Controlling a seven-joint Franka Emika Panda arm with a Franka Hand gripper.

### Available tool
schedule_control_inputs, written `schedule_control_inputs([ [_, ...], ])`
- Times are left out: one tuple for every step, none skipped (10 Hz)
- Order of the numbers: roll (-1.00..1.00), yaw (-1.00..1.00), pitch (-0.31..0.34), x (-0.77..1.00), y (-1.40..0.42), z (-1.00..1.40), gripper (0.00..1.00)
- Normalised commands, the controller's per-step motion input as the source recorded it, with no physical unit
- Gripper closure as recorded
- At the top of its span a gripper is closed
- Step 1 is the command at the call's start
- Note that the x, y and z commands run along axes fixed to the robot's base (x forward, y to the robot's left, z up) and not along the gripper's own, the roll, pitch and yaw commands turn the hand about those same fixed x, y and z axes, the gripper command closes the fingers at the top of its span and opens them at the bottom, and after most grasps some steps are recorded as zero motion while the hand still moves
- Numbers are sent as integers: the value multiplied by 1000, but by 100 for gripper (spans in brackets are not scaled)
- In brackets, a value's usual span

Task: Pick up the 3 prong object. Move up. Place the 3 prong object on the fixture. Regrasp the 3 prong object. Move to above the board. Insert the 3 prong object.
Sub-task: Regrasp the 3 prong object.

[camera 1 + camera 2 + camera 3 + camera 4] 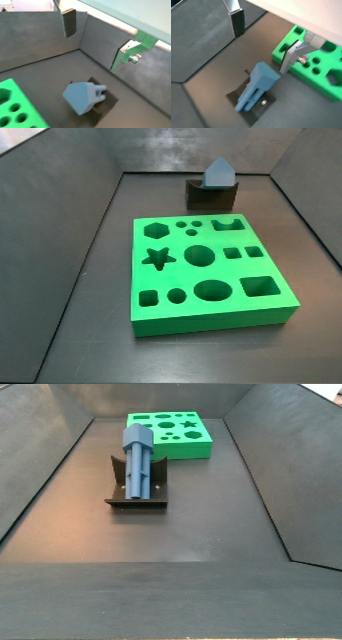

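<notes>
The gripper (pixel 97 42) hangs above the floor with its two fingers (pixel 236 22) spread wide — nothing between them. Below it the 3 prong object (pixel 259 85) rests on the fixture (pixel 135 492), pointed end up in a side view (pixel 218 171). Just beyond lies the board (pixel 207 271), cut-outs upward — apart from the fixture.
</notes>
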Motion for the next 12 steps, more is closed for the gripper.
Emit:
schedule_control_inputs([
  [1000,9,46,47,-27,1,0],
  [1000,15,63,57,-31,-1,0],
  [1000,20,78,65,-28,-5,0],
  [1000,37,119,83,-38,-3,0],
  [1000,48,138,90,-41,-1,0],
  [1000,82,182,95,-44,-6,0],
  [934,116,207,96,-47,-11,0],
  [676,150,195,99,-49,-6,0],
  [549,167,183,101,-50,-8,0],
  [331,195,150,97,-39,-4,0],
  [266,208,126,89,-35,1,0],
  [197,214,71,80,-40,-3,0],
])
